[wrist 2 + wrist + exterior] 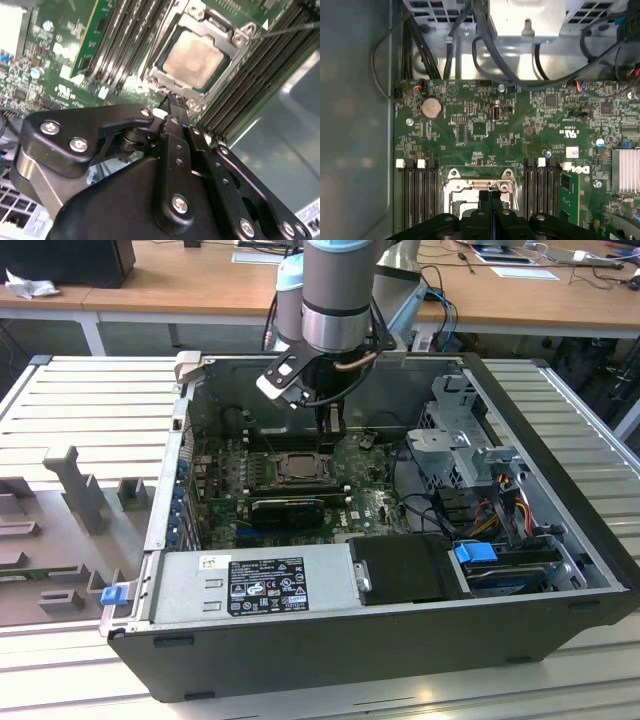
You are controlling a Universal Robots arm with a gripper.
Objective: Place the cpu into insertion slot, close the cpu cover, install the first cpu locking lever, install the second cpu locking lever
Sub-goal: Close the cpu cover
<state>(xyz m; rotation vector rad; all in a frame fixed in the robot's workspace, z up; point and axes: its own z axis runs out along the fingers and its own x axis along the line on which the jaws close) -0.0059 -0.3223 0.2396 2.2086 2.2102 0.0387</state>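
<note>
Black gripper (173, 100) hangs from the arm inside the open computer case (560, 470). Its two flat, matte fingers are pressed together along their length, with nothing between them. In the second wrist view, the fingertips sit at one edge of the cpu cover (212, 22); contact cannot be confirmed.

The cpu (194, 59) is seated in the insertion slot (272, 476). Its top is a flat square of pale silver-beige metal with a dull, slightly mottled finish. The cpu cover, a thin silver-grey stamped frame, lies flat over the socket, and the cpu shows through its large square window. A thin bare metal rod (285, 30) runs outward from a tab at one corner of the cover.

The socket sits on a green circuit board (485, 125) densely set with small components. Long black memory slots (417, 200) flank the socket on both sides. A round silver coin cell (431, 107) lies on the board well apart from the socket. In the exterior view, a grey sheet-metal power supply (250, 580) occupies the near side of the case.
</note>
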